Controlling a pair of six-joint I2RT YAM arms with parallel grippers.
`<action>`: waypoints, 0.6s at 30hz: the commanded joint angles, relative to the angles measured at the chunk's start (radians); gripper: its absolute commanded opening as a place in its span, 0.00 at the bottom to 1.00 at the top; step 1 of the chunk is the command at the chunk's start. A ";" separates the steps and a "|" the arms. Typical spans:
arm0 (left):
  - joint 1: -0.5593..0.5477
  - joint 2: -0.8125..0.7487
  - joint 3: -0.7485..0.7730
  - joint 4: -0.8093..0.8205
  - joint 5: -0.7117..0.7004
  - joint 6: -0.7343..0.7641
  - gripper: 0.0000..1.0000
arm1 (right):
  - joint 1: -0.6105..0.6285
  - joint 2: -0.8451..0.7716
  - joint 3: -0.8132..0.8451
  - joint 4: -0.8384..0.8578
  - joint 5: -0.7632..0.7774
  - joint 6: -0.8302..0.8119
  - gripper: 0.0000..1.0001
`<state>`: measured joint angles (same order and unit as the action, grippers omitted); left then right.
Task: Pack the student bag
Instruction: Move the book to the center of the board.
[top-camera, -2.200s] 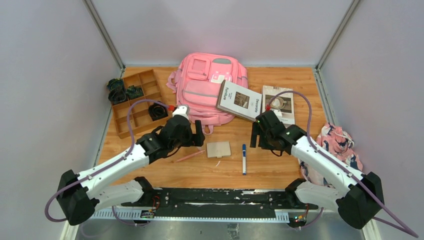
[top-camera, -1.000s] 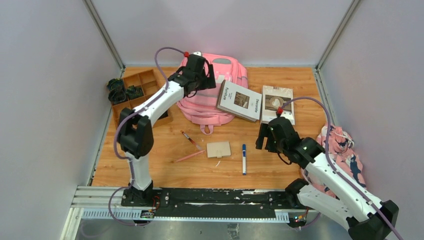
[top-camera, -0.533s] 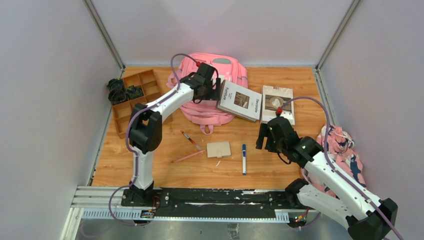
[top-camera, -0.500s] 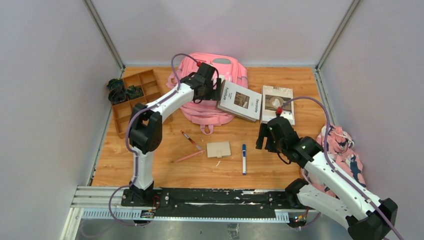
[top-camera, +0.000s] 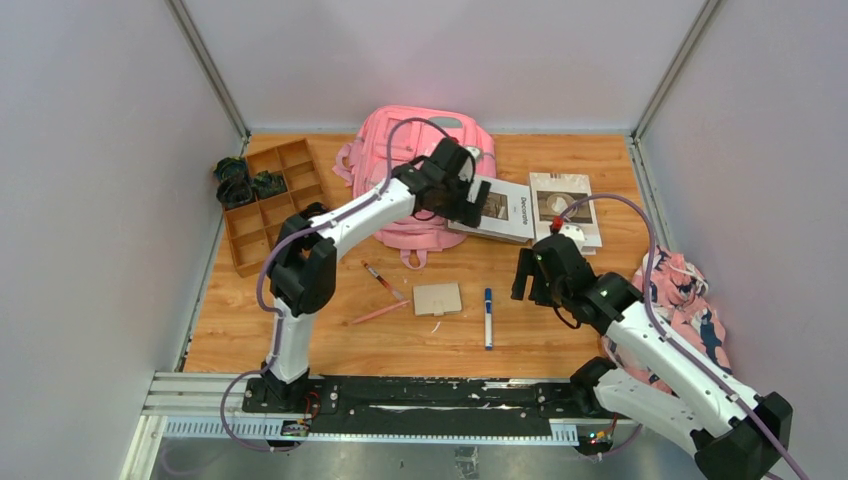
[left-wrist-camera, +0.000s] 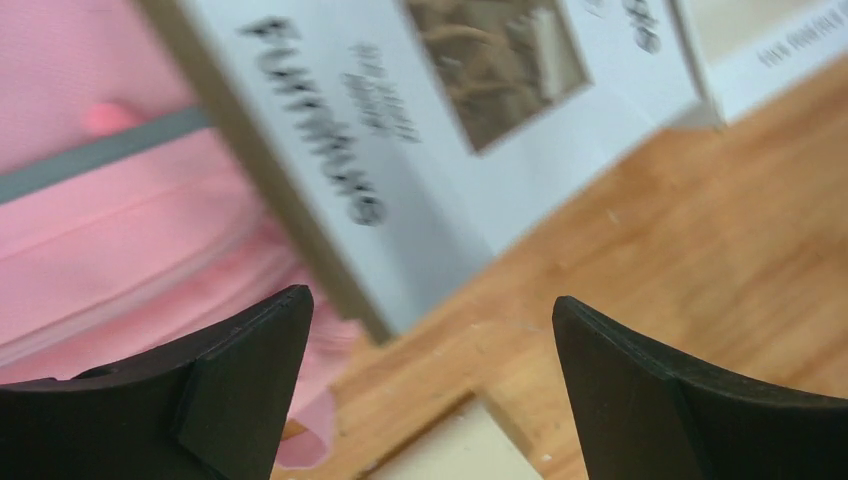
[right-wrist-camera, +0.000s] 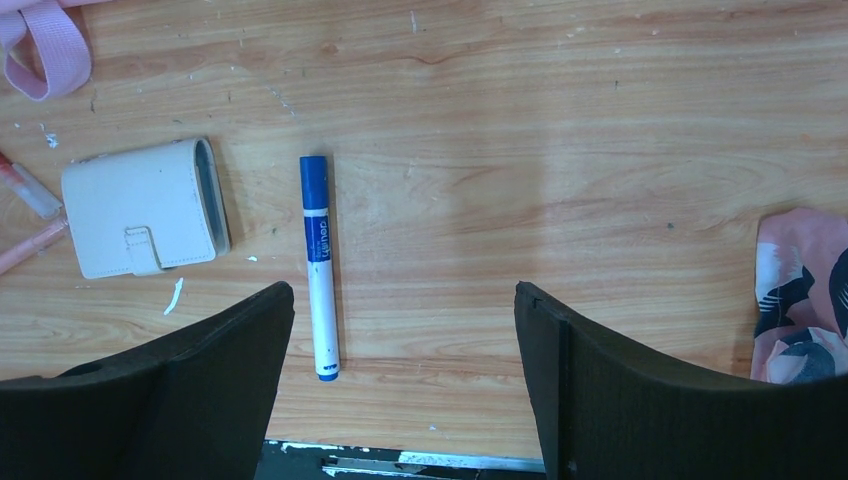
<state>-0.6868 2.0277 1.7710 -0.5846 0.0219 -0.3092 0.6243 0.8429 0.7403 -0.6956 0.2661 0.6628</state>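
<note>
The pink student bag (top-camera: 400, 160) lies flat at the back centre of the table. My left arm reaches across it. My left gripper (top-camera: 472, 205) hovers open over the left end of a white "Furniture Decorate" book (top-camera: 515, 212), which lies half off the bag's right side. In the left wrist view the book (left-wrist-camera: 420, 130) and the bag's pink fabric (left-wrist-camera: 110, 250) lie below the open left gripper (left-wrist-camera: 430, 300), which holds nothing. My right gripper (top-camera: 528, 282) hangs open over bare wood, and the right wrist view shows this gripper (right-wrist-camera: 402, 290) beside a blue marker (right-wrist-camera: 318, 265).
A second white book (top-camera: 568, 205) touches the first one's right edge. A beige wallet (top-camera: 437, 298), the marker (top-camera: 488, 315), a pink pencil (top-camera: 378, 313) and a red pen (top-camera: 380, 277) lie in front. A wooden divided tray (top-camera: 265, 205) sits left. Floral cloth (top-camera: 685, 300) lies at the right edge.
My left arm swung right across the bag. The "Furniture Decorate" book slid right and turned, now against the second book. The right arm stayed put.
</note>
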 joint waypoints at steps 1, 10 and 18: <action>-0.096 -0.019 0.021 -0.021 0.118 0.056 0.98 | 0.015 0.016 -0.008 0.005 0.013 0.016 0.85; -0.004 -0.113 -0.027 0.000 0.056 -0.070 1.00 | 0.015 -0.010 -0.015 0.002 0.011 0.017 0.84; 0.082 -0.100 -0.044 -0.058 -0.088 -0.124 1.00 | 0.014 -0.012 -0.016 0.002 0.000 0.024 0.84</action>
<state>-0.6025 1.9320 1.7195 -0.5896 0.0452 -0.4023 0.6243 0.8421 0.7387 -0.6952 0.2634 0.6678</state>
